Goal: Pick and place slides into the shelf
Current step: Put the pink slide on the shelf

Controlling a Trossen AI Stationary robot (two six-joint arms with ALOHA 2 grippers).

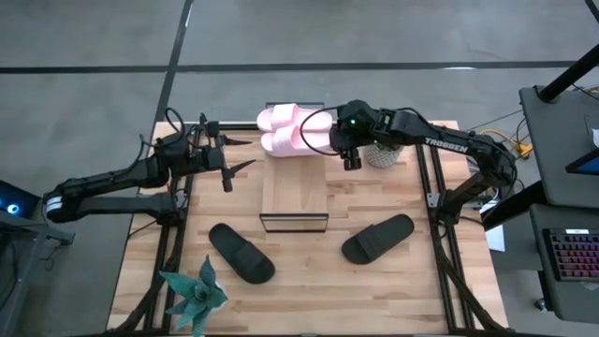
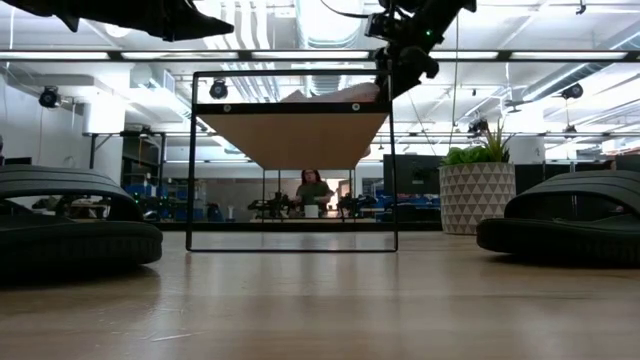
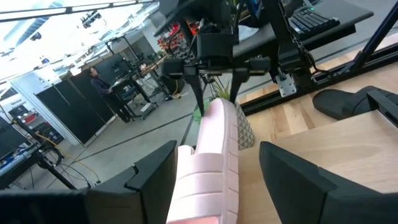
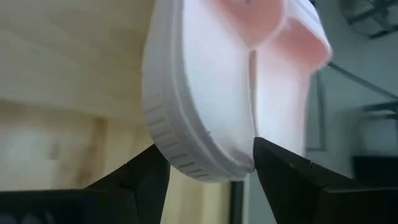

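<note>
The right pincer [image 1: 350,161] hangs over the far right end of the shelf [image 1: 294,187], its fingers spread on either side of the heel of a pink slide [image 4: 211,93]; the right wrist view shows the fingers flanking the sole, but actual contact cannot be confirmed. The left pincer [image 1: 227,161] waits open and empty just left of the shelf; its wrist view looks along the second pink slide [image 3: 208,162]. The high view shows both pink slides [image 1: 290,129] lying side by side on the shelf's far end. Two black slides [image 1: 241,253] [image 1: 377,239] lie on the counter [image 1: 309,281], one on each side of the shelf's near end. Only the low view shows the shelf's plank raised on its black frame. A potted plant [image 1: 382,154] stands beside the right pincer.
</note>
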